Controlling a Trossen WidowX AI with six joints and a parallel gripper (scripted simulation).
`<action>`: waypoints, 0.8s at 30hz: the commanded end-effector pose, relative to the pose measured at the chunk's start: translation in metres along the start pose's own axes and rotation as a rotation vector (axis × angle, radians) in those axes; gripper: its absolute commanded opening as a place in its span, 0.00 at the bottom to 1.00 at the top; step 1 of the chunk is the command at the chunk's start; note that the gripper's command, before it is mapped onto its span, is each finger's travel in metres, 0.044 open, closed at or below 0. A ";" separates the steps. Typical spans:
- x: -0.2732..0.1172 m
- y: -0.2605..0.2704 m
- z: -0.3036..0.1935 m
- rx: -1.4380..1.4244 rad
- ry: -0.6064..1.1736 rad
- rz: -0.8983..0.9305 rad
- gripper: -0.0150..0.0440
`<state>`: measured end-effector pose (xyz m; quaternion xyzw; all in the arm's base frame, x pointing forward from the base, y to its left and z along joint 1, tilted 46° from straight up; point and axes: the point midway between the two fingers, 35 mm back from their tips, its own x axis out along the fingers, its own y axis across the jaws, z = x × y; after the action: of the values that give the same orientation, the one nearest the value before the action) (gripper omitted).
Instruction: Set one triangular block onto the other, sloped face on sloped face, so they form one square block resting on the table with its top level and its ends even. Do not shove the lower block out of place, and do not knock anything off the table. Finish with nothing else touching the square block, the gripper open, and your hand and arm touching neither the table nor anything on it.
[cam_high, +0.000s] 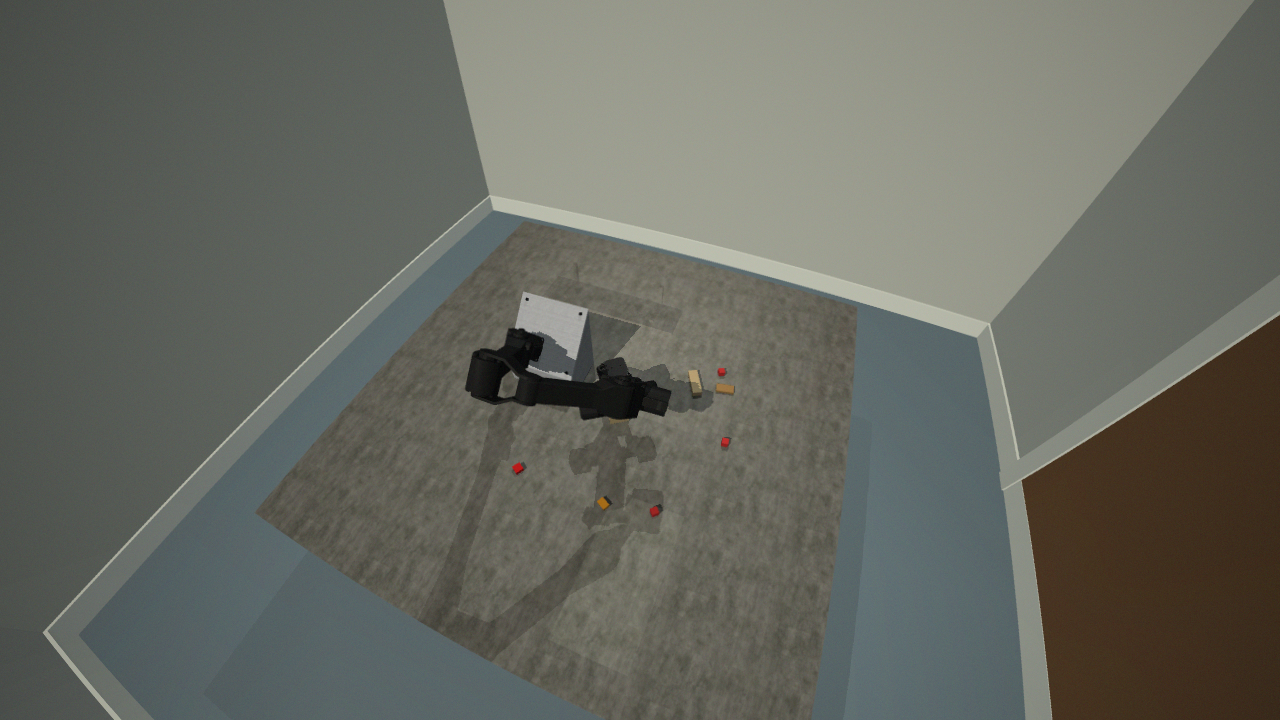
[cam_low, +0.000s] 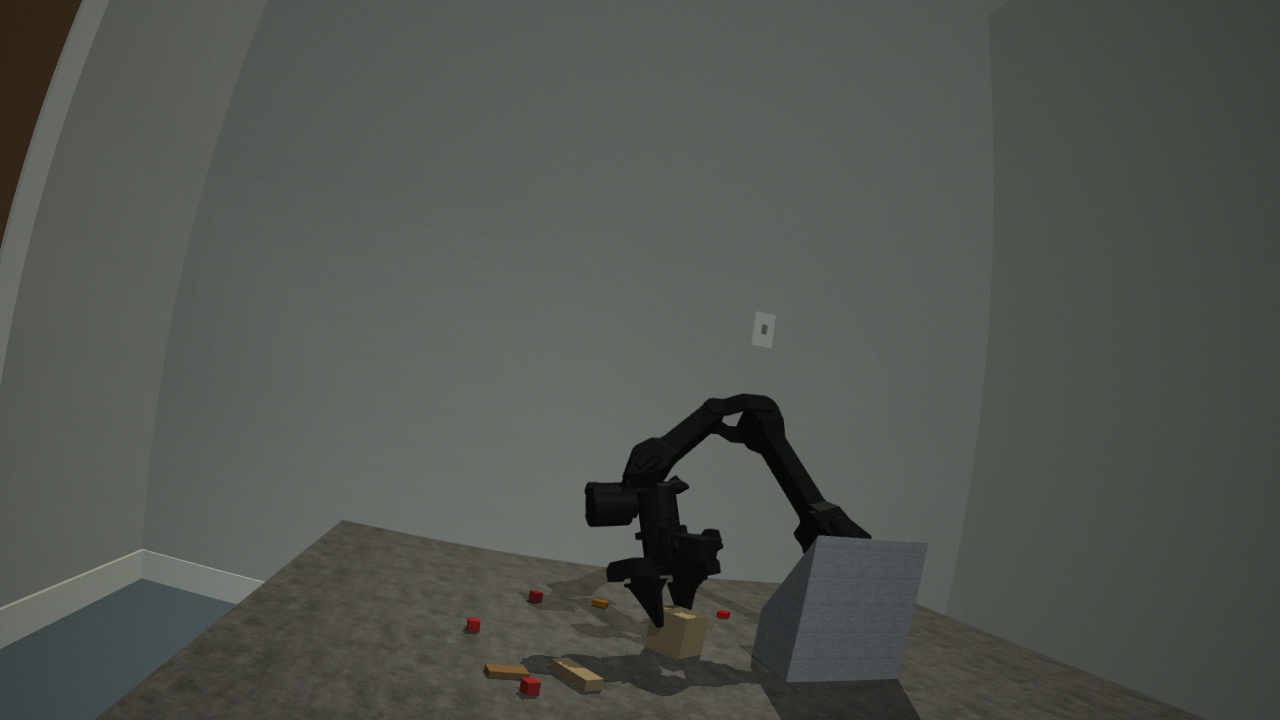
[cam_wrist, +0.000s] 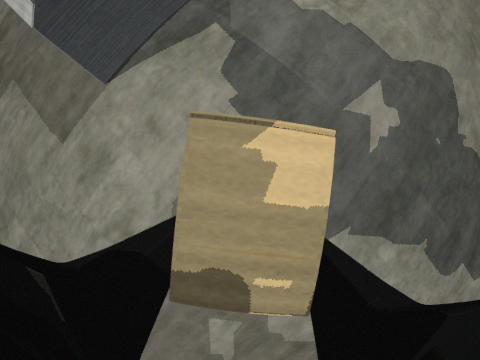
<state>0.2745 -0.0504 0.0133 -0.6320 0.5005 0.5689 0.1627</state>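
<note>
The two triangular blocks stand together as one pale wooden square block (cam_low: 677, 637) (cam_wrist: 250, 175) on the table (cam_high: 698, 573) (cam_low: 402, 573). Only a sliver of the wooden block (cam_high: 617, 420) shows under the arm in the top view. Its top looks about level; a thin strip with a dark line runs along the far edge in the wrist view. The sloped seam is not visible. My gripper (cam_low: 674, 616) (cam_wrist: 247, 234) points down, its fingers at two opposite sides of the block's upper part. They stand slightly open, very close to the sides; whether they still touch is too fine to tell.
A large grey sloped box (cam_high: 553, 320) (cam_low: 854, 608) (cam_wrist: 100, 40) stands near the arm's base. A pale plank (cam_high: 694, 383) (cam_low: 576, 675), an orange-brown plank (cam_high: 725, 389) (cam_low: 507, 671), an orange piece (cam_high: 603, 503) (cam_low: 600, 603) and several red cubes, one nearby (cam_high: 725, 441) (cam_low: 473, 625), lie around.
</note>
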 end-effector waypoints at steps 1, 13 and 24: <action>0.000 0.000 0.000 0.000 0.000 0.000 0.83; -0.002 0.000 0.000 0.000 0.000 0.000 1.00; -0.110 0.000 0.000 0.000 -0.002 -0.002 1.00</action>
<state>0.2935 -0.0072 0.0940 -0.6367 0.4955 0.5681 0.1623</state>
